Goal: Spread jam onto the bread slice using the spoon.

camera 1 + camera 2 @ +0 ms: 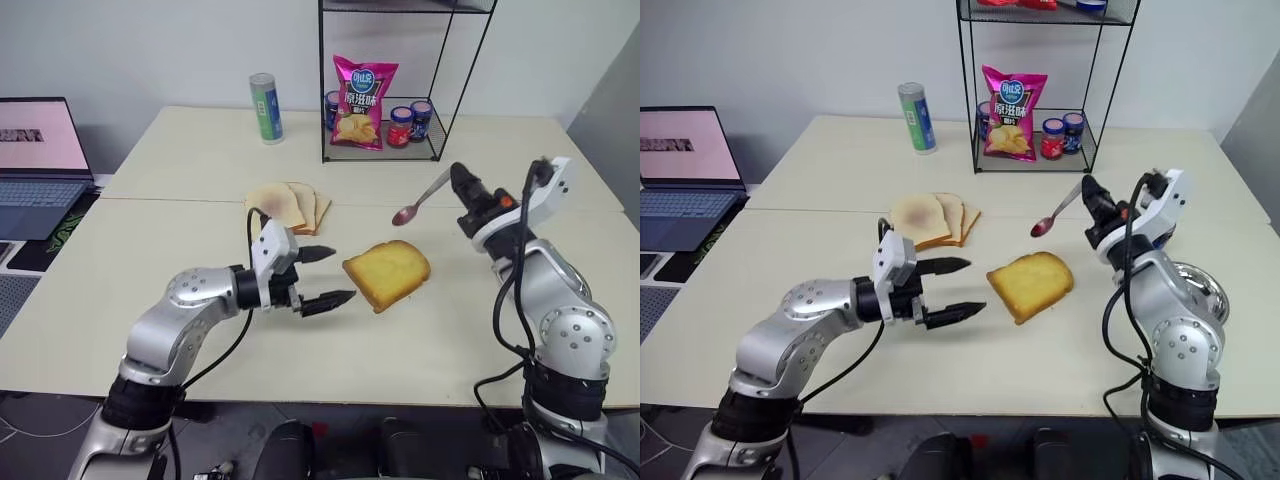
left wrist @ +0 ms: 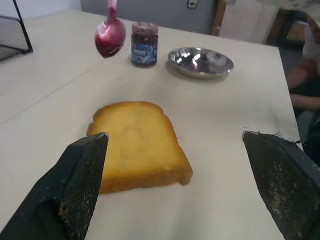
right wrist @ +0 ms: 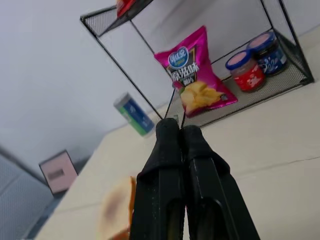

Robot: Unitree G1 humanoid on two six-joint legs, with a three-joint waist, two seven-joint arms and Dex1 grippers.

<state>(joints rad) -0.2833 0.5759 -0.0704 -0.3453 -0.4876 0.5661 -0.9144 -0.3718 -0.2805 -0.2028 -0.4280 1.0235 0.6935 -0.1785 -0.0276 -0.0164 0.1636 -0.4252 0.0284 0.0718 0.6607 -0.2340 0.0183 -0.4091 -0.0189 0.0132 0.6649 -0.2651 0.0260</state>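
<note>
Above the table (image 1: pixel 200 180), my right gripper (image 1: pixel 462 182), clamped on the spoon (image 1: pixel 420 198), carries jam (image 2: pixel 110 37) toward the bread (image 1: pixel 387 272); left gripper (image 1: pixel 325 276) gapes beside it. Next I must lower and smear.

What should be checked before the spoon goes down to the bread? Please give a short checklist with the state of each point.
1. Right gripper shut on the spoon: ok.
2. Jam on the spoon bowl: ok, red and glossy.
3. Bread slice flat on the table, top bare: ok.
4. Spoon bowl above the bread: not ok, it hangs behind the slice.
5. Left gripper open beside the bread, not touching it: ok.
6. Jam jar clear of the path: ok.
</note>
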